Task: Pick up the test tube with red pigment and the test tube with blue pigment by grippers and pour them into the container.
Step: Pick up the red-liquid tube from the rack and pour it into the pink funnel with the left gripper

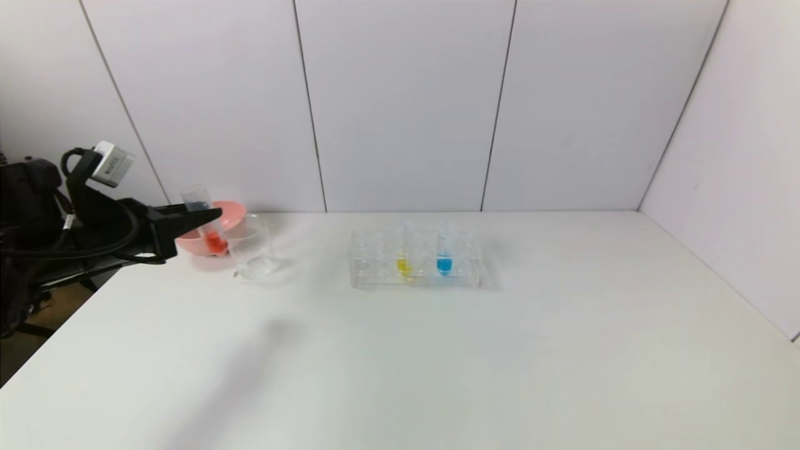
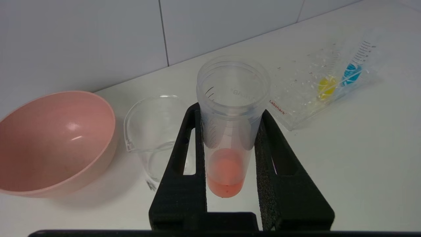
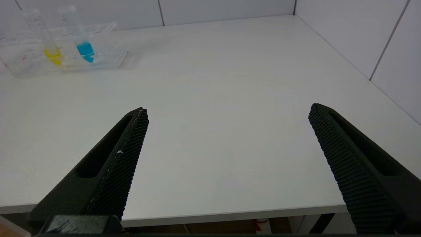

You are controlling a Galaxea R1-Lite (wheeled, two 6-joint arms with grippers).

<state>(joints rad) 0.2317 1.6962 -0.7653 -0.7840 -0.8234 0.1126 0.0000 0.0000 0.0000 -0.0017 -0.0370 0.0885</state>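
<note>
two tubes stand in the clear rack (image 1: 415, 269) near the middle of the white table (image 1: 437, 362): the test tube with blue pigment (image 1: 444, 250) and, just beside it on the robot's left, a yellow-liquid tube (image 1: 404, 253). the left gripper (image 1: 203, 217) is clenched on the test tube with red pigment (image 1: 206, 225), holding it nearly upright above the table with its open mouth up and the red liquid at its tip. the tube hangs just beside the container (image 1: 252, 247), on the side of the pink bowl (image 1: 219, 222), which sits by the wall. the right gripper (image 3: 227, 131) hovers near the table's front edge, well apart from the rack, jaws spread wide and holding nothing.
</note>
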